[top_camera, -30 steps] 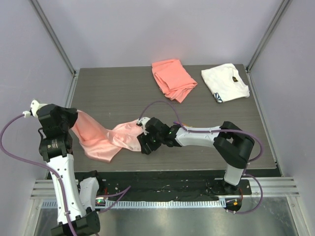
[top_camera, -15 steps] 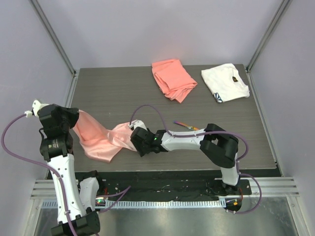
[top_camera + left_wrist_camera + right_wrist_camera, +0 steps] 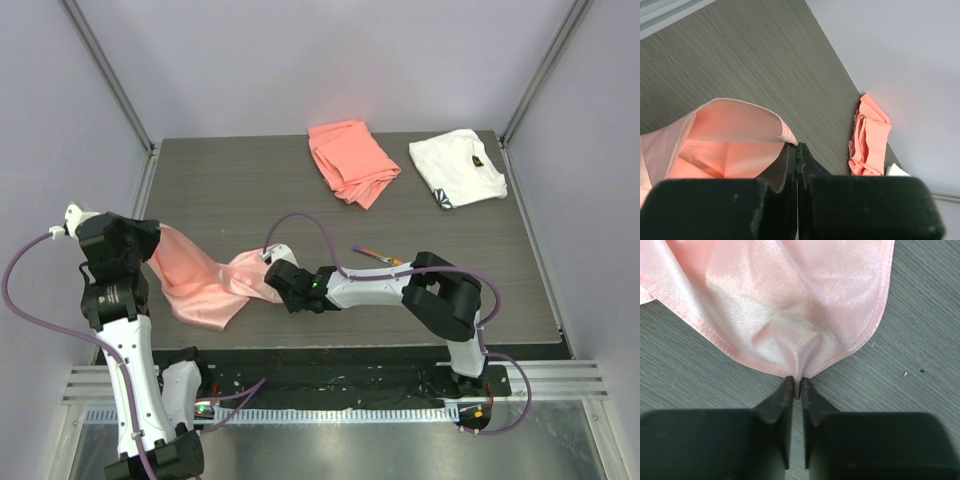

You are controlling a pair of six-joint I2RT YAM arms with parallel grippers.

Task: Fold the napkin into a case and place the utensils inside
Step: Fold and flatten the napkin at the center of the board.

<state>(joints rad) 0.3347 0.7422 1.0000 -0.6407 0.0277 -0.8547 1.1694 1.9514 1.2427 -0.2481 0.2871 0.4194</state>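
The glossy pale-pink napkin (image 3: 205, 285) lies crumpled and stretched between both grippers at the table's front left, and no case shows. My left gripper (image 3: 157, 240) is shut on one hemmed corner of the napkin (image 3: 725, 145), held up off the table; its fingertips (image 3: 790, 152) are pressed together. My right gripper (image 3: 272, 290) lies low on the table, shut on the napkin's (image 3: 790, 300) opposite edge, which bunches between the fingertips (image 3: 787, 387). A slim iridescent utensil (image 3: 378, 257) shows just behind the right forearm; the rest of the utensils are hidden.
A thicker coral-orange cloth (image 3: 350, 160) lies folded at the back centre, and also shows in the left wrist view (image 3: 870, 135). A white cloth (image 3: 457, 168) with a dark mark lies at the back right. The right arm stretches across the table's front half.
The right gripper slid left and down onto the table, then its jaws shut on the napkin's edge. The left arm has held still with its corner.
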